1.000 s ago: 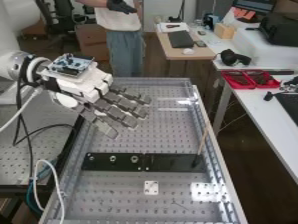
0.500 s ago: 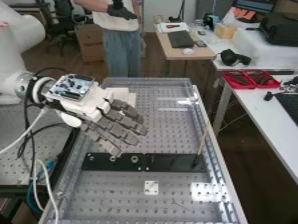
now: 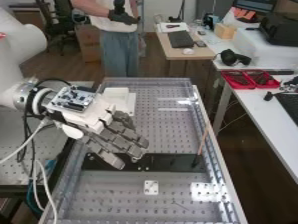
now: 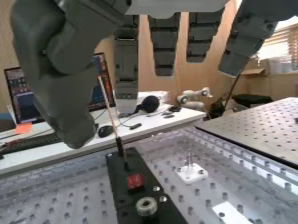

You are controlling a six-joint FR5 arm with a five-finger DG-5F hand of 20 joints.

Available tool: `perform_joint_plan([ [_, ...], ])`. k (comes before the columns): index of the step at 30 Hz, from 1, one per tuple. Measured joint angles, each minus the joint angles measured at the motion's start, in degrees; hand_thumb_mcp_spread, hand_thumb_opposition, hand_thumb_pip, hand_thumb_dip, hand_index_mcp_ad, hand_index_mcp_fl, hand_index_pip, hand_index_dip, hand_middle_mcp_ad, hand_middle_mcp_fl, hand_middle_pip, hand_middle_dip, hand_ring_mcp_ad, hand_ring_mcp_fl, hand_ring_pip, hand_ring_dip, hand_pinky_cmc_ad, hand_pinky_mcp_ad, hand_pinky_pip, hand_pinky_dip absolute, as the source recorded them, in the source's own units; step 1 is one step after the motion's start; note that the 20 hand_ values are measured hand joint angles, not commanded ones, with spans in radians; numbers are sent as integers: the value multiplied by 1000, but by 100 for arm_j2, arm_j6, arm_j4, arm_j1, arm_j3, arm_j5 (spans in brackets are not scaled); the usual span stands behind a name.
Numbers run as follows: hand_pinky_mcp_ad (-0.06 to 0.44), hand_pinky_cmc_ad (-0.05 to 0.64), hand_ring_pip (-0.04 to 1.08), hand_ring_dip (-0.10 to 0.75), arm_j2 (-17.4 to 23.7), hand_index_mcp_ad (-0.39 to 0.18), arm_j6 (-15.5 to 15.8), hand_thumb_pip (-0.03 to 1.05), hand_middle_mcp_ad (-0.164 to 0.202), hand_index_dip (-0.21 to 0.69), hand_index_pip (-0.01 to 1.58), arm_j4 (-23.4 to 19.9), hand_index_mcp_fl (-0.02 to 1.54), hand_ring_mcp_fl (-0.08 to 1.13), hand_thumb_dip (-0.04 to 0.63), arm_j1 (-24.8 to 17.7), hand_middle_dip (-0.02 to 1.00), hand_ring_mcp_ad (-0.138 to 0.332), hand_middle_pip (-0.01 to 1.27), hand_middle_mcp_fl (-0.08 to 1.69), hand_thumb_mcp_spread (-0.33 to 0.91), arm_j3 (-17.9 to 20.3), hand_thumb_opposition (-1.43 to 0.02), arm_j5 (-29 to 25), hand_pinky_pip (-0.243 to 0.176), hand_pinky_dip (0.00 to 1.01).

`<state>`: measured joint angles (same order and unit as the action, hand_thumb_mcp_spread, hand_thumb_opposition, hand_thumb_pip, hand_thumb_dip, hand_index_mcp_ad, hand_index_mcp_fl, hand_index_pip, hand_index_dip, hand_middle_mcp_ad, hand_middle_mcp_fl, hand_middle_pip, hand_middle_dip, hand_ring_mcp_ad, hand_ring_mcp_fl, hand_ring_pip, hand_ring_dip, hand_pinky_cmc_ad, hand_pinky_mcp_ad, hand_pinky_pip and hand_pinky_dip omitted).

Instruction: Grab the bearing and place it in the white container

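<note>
The hand [image 3: 100, 125] hangs over the black plate [image 3: 159, 162] on the tabletop [image 3: 113, 197], fingers apart and gripping nothing. The bearing [image 4: 146, 206], apparently the steel ring on that plate, should be hard, small, dense and perhaps slick; pinch its outer rim, from opposite sides, before carrying it to the white container [image 3: 120, 99] beyond the hand.

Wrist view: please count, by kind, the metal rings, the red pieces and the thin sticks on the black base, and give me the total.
Metal ring: 1
Red piece: 1
Thin stick: 1
Total on the black base: 3
</note>
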<state>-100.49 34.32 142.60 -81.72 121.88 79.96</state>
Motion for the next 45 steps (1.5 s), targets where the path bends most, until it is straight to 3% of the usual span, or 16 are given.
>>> perform_joint_plan([
  [17, 278, 384, 108, 96, -620, -106, 235, 562, 99, 187, 1318, -340, 16, 2, 290, 657, 251, 145, 138, 75, 433, -296, -846, 1245, -61, 194],
  [28, 279, 382, 108, 96, -1003, -126, 600, 562, 96, 187, 1302, -564, 16, 0, 316, 923, 253, 127, 138, 72, 429, -477, -869, 1926, -58, 194],
  [35, 279, 382, 108, 98, -1239, -126, 554, 562, 99, 187, 1328, -599, 72, 0, 316, 1066, 251, 127, 138, 75, 450, -661, -876, 2186, -45, 195],
  [45, 278, 382, 108, 98, -1432, -126, 224, 562, 99, 187, 1337, -740, 138, 2, 316, 1007, 251, 127, 138, 75, 450, -701, -876, 2155, -42, 195],
])
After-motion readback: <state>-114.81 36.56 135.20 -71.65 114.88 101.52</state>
